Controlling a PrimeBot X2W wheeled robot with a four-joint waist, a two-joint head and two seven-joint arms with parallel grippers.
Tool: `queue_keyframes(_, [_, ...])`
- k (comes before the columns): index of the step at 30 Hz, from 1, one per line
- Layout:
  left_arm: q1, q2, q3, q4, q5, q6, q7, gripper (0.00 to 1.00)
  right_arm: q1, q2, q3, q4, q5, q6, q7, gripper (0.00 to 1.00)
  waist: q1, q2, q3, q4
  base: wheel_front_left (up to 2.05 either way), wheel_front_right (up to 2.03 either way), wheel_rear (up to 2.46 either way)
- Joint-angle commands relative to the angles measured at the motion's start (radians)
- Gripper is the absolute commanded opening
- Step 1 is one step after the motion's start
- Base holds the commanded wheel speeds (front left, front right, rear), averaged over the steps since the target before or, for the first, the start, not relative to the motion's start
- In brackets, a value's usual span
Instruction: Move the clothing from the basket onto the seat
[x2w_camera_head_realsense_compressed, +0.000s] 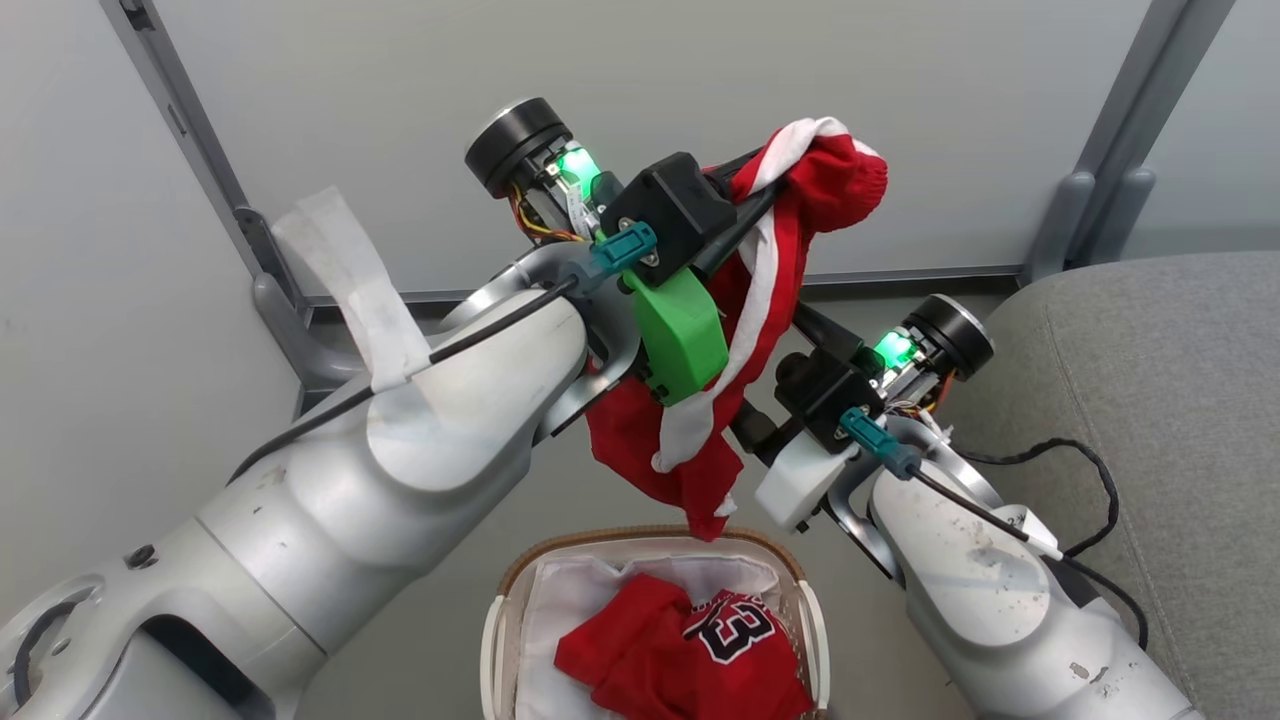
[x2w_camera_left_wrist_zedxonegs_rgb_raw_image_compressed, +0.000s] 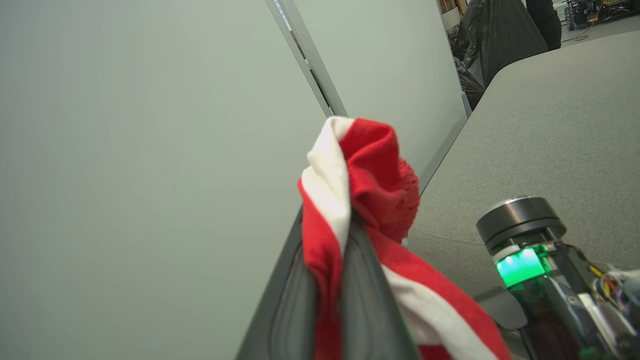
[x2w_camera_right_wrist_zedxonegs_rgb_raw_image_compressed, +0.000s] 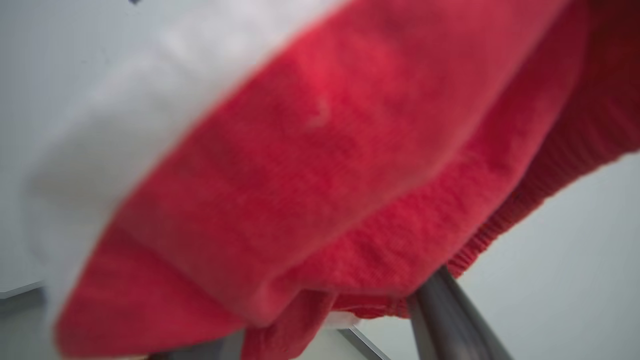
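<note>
The left gripper (x2w_camera_head_realsense_compressed: 765, 192) was clamped on the striped garment (x2w_camera_head_realsense_compressed: 640, 440), which hung high above the basket (x2w_camera_head_realsense_compressed: 520, 572) (the numbered jersey (x2w_camera_head_realsense_compressed: 690, 650) lay inside it). The right gripper (x2w_camera_head_realsense_compressed: 780, 370) stood spread wide against the hanging cloth. The move would likely go best by carrying the garment right over the seat (x2w_camera_head_realsense_compressed: 1150, 350), with its lower end kept clear of the basket.
</note>
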Motion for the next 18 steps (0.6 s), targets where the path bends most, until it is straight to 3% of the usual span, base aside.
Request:
queue_keyframes(1, [0.013, 0.005, -0.003, 0.008, -0.014, 0.001, -0.007, 0.00, 0.008, -0.004, 0.010, 0.004, 0.012, -0.001, -0.002, 0.00, 0.0000, -0.0001, 0.001, -0.001, 0.00, 0.00, 0.00])
queue_keyframes(18, [0.023, 0.011, -0.014, 0.075, -0.051, 0.001, -0.030, 0.00, 0.034, -0.004, -0.048, -0.011, 0.082, -0.001, -0.002, 0.00, 0.0000, -0.0001, 0.020, -0.025, 0.00, 0.00, 0.00])
